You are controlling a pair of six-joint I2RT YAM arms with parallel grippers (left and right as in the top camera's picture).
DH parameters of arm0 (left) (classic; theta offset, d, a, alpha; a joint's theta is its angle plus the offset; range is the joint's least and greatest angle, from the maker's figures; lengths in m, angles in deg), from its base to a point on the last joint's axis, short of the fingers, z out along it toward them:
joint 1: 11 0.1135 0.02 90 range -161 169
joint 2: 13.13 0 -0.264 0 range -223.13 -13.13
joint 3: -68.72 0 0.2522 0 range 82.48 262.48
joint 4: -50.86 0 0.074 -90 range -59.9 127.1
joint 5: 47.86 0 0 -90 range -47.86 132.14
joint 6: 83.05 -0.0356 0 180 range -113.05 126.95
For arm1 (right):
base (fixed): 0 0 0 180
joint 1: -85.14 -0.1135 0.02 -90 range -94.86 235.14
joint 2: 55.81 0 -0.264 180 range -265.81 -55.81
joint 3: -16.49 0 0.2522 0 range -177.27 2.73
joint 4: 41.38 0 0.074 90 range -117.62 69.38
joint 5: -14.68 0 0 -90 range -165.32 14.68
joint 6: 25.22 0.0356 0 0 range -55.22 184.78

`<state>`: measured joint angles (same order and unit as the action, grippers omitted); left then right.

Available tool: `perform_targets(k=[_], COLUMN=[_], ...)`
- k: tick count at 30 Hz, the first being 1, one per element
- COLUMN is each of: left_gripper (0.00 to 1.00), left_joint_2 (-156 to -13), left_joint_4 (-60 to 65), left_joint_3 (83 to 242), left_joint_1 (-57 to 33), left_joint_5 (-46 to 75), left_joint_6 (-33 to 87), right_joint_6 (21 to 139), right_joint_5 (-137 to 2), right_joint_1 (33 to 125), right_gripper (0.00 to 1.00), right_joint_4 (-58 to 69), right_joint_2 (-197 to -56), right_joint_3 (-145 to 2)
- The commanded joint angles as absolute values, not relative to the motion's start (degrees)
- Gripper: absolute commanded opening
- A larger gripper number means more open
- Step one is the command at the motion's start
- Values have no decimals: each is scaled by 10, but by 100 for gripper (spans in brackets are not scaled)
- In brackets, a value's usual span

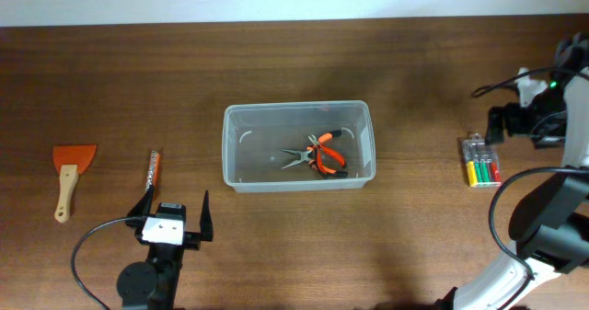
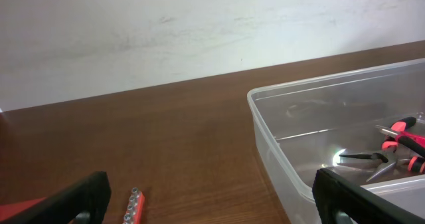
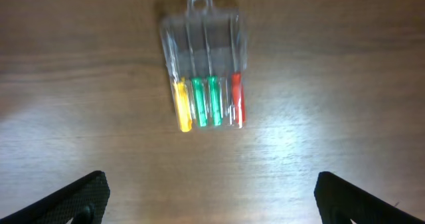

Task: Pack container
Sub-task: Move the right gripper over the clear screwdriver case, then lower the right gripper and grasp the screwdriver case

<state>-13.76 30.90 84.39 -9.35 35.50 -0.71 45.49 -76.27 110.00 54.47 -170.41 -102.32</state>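
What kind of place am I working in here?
Probably a lab or workshop test bench: a bare wooden table, a plain white wall, and pliers in the clear container.

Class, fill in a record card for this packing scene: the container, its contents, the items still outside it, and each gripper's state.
vessel: clear plastic container, no lid on it
contents: orange-handled pliers, toward its right end
outside, left side: scraper with orange blade and wooden handle; bit strip beside it
outside, right side: screwdriver set in a clear case
left gripper: open, empty, near the bit strip
right gripper: open, empty, by the screwdriver set
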Motion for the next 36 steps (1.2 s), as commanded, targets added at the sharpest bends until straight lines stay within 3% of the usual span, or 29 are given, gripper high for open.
perform_targets(k=[1,18,36], left_gripper=[99,99,99], left_joint_2=[-135,-135,-135], left_joint_4=[311,311,311], left_joint_3=[840,840,840], left_joint_1=[-91,-91,-91], left_joint_5=[351,351,351], left_joint_6=[-4,-4,-4], right_joint_6=[477,464,454], right_joint_5=[-792,-790,-790], right_joint_1=[1087,1084,1084], right_gripper=[99,99,99], right_joint_4=[527,392,343], right_joint_2=[-1699,-1699,-1748], right_joint_3=[-983,-870,-865])
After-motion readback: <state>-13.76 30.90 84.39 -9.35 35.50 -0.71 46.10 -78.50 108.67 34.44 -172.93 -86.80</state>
